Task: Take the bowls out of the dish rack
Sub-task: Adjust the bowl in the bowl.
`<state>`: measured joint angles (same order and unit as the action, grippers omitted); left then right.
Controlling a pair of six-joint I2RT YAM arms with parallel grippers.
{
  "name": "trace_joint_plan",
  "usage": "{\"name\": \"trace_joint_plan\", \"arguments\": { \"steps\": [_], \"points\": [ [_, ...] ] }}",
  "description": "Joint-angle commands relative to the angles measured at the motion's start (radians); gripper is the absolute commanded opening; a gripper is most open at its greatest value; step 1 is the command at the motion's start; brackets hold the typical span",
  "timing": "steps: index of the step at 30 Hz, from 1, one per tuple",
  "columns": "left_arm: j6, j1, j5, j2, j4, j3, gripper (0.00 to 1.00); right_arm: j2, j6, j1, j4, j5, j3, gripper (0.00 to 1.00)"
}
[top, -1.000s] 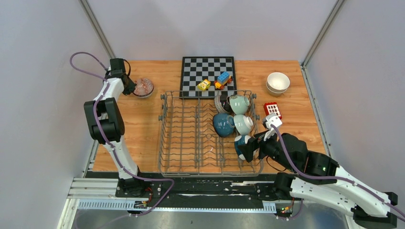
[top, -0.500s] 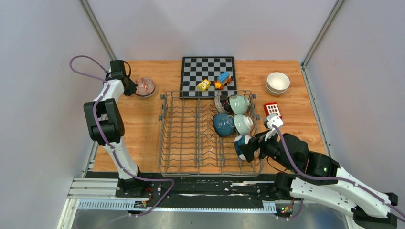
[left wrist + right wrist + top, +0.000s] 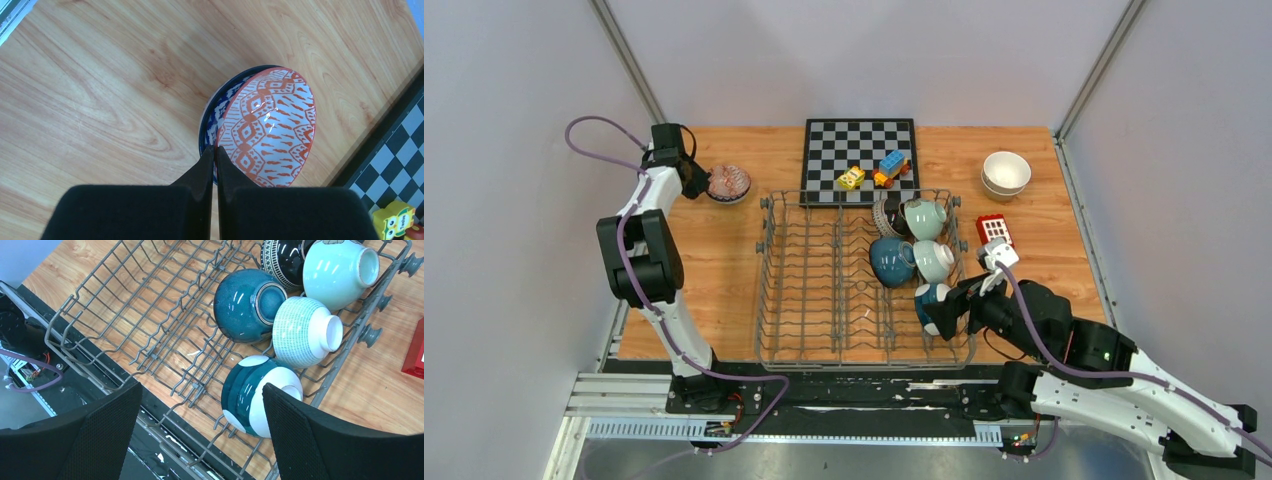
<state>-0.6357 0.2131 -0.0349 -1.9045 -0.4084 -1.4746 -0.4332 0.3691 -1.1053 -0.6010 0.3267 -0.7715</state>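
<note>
Top external view is showing the job roughly half done, as I am judging it: five bowls (image 3: 890, 261) are lying in the right end of the rack (image 3: 814, 290). A cream stack (image 3: 1006, 172) is standing near the far right corner of the tabletop (image 3: 714, 290). A red bowl (image 3: 729, 181) is sitting tilted in a blue bowl (image 3: 210, 117) near the far left corner. The left fingers (image 3: 197, 180) are pinching closed on the red bowl's near rim, one inside and one outside, so that bowl is looking placed but not yet let go. The right fingers (image 3: 100, 430) are standing wide apart and holding nothing, hovering over the teal-and-white bowl (image 3: 260, 395) at the rack's near right corner; that one is looking like the next to come out. It is lying on its side, its foot pointing toward the rack's right wall and its mouth facing left into the rack. Being round, it is offering no real long axis; its mouth-to-foot line is running roughly level across the rack. Behind it, the striped bowl (image 3: 300, 330), teal bowl (image 3: 240, 302), mint bowl (image 3: 335, 270) and dark bowl (image 3: 282, 257) are likewise resting on their sides with their feet turned rightward.
</note>
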Motion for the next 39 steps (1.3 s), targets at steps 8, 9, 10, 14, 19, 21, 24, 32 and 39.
{"name": "trace_joint_plan", "arguments": {
  "steps": [8, 9, 10, 14, 19, 21, 24, 32, 39],
  "points": [
    [-0.015, 0.006, 0.024, 0.015, 0.032, 0.038, 0.00, 0.026, 0.012, 0.009, -0.029, 0.017, -0.001, 0.93],
    [-0.016, 0.006, 0.023, 0.013, 0.034, 0.040, 0.00, 0.027, 0.013, 0.009, -0.031, 0.019, -0.002, 0.93],
    [-0.017, 0.006, 0.024, 0.011, 0.034, 0.039, 0.00, 0.027, 0.012, 0.009, -0.031, 0.019, -0.003, 0.93],
    [-0.020, 0.006, 0.029, 0.009, 0.041, 0.042, 0.00, 0.023, 0.016, 0.009, -0.033, 0.020, -0.002, 0.93],
    [-0.010, 0.006, 0.029, -0.004, 0.031, 0.037, 0.00, 0.013, 0.015, 0.009, -0.030, 0.018, -0.004, 0.93],
    [-0.009, 0.006, 0.029, -0.012, 0.031, 0.041, 0.00, 0.013, 0.016, 0.009, -0.029, 0.018, -0.006, 0.93],
    [-0.010, 0.006, 0.049, -0.019, 0.035, 0.050, 0.00, 0.013, 0.015, 0.009, -0.028, 0.018, -0.008, 0.93],
    [0.004, 0.006, 0.055, -0.032, 0.032, 0.042, 0.00, 0.003, 0.016, 0.008, -0.025, 0.017, -0.008, 0.93],
    [0.017, 0.006, 0.049, -0.007, 0.024, 0.023, 0.03, -0.005, 0.012, 0.009, -0.019, 0.017, -0.009, 0.93]
  ]
}}
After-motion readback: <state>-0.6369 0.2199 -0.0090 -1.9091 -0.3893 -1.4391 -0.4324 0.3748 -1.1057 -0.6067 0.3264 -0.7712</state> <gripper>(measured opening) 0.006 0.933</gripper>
